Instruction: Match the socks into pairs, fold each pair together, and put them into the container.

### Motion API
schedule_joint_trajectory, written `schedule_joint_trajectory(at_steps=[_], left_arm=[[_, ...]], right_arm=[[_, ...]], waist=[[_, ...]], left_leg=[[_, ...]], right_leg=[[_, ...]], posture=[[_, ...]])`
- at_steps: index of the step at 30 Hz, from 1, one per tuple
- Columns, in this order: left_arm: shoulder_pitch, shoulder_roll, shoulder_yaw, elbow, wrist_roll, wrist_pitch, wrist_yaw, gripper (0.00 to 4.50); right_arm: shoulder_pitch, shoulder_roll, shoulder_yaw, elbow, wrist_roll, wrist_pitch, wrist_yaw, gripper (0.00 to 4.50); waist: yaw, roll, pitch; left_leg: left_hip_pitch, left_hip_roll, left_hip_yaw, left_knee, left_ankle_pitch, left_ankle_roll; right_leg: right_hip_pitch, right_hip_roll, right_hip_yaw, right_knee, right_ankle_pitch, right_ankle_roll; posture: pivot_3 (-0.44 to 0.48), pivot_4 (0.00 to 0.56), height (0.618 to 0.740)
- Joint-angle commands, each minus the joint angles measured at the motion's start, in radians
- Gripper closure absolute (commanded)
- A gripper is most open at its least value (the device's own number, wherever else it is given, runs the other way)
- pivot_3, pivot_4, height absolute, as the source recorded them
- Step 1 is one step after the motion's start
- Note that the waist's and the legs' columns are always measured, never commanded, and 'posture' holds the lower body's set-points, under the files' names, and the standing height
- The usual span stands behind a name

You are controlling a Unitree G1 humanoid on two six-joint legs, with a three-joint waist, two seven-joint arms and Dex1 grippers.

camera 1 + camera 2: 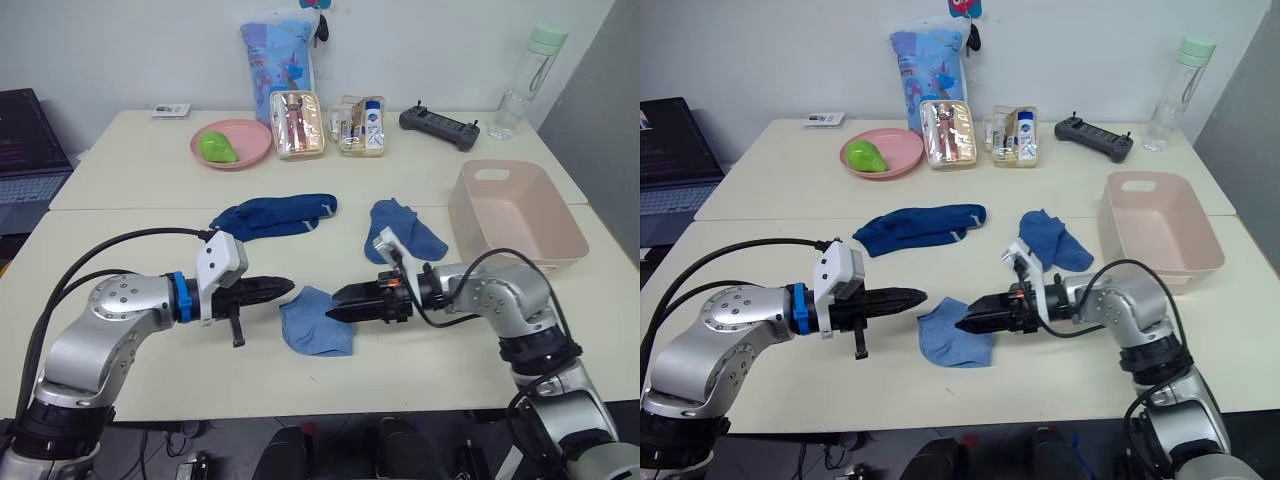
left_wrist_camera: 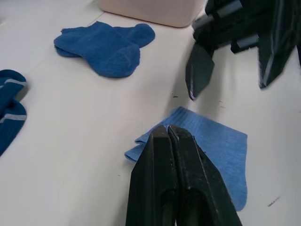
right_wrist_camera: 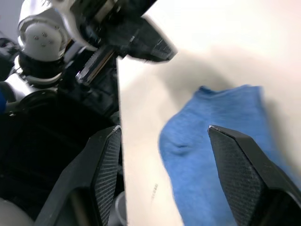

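A light blue sock lies flat near the table's front edge, between my two grippers. My left gripper is shut and empty, with its tip just left of that sock's upper corner. From the right, my right gripper points at the sock, open, fingers spread over it. Dark navy socks lie mid-table. A bunch of medium blue socks rests beside the pink container, which stands empty at the right.
Along the back stand a pink plate with a green fruit, two clear pouches, a printed bag, a black controller and a bottle. A laptop sits off the table's left.
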Motion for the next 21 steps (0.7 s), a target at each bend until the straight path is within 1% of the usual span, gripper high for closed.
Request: schedule_joint_trajectory(at_steps=[1,3,6,11,12,16,21], left_arm=[[0.061,-0.002,-0.115,0.019,0.132,-0.106,0.013,4.50],[0.086,-0.031,-0.172,0.090,0.218,-0.179,0.054,4.50],[0.114,-0.045,-0.206,0.118,0.246,-0.213,0.047,4.50],[0.148,-0.049,-0.233,0.148,0.288,-0.262,0.036,4.50],[0.147,-0.052,-0.227,0.144,0.283,-0.258,0.039,4.50],[0.149,-0.054,-0.208,0.132,0.272,-0.251,0.044,4.50],[0.160,-0.050,-0.179,0.114,0.255,-0.237,0.051,4.50]], right_arm=[[0.009,-0.049,-0.020,-0.008,-0.024,0.007,-0.037,1.29],[0.024,-0.080,0.007,0.007,-0.056,0.007,-0.052,1.29],[0.036,-0.089,0.026,0.005,-0.057,0.030,-0.058,1.29],[0.057,-0.063,0.088,0.026,-0.089,0.005,-0.074,1.29],[0.053,-0.047,0.105,0.047,-0.099,0.001,-0.078,1.29],[0.000,0.069,0.082,0.168,-0.089,0.036,-0.107,1.29],[-0.036,0.138,0.124,0.215,-0.091,0.041,-0.080,1.29]], waist=[[0.000,0.000,0.000],[0.001,0.000,0.000],[0.000,0.000,0.000],[0.000,0.001,-0.001],[0.000,0.001,-0.001],[-0.005,0.001,-0.003],[-0.005,0.001,-0.004]], left_leg=[[0.000,0.000,0.000,0.000,0.000,0.000],[0.001,0.000,0.001,-0.001,0.000,0.000],[0.000,0.000,0.000,-0.001,0.000,0.000],[0.001,0.000,0.001,-0.001,0.000,0.000],[0.001,0.000,0.001,-0.001,0.000,0.000],[0.002,0.001,0.001,-0.001,0.000,0.000],[0.003,0.001,0.001,-0.001,0.000,0.000]], right_leg=[[0.000,0.000,0.000,0.000,0.000,0.000],[0.000,0.000,0.001,0.000,0.000,0.000],[0.000,0.000,0.000,0.000,0.000,0.000],[0.000,0.000,0.001,0.000,0.000,0.000],[0.000,0.000,0.000,0.000,0.000,0.000],[0.001,0.000,0.001,0.000,0.000,0.000],[0.001,0.000,0.000,0.001,0.000,0.000]], posture=[[0.000,0.150,0.740],[0.000,0.150,0.740],[0.000,0.150,0.740],[0.000,0.150,0.740],[0.000,0.150,0.740],[0.000,0.150,0.740],[0.000,0.150,0.740]])
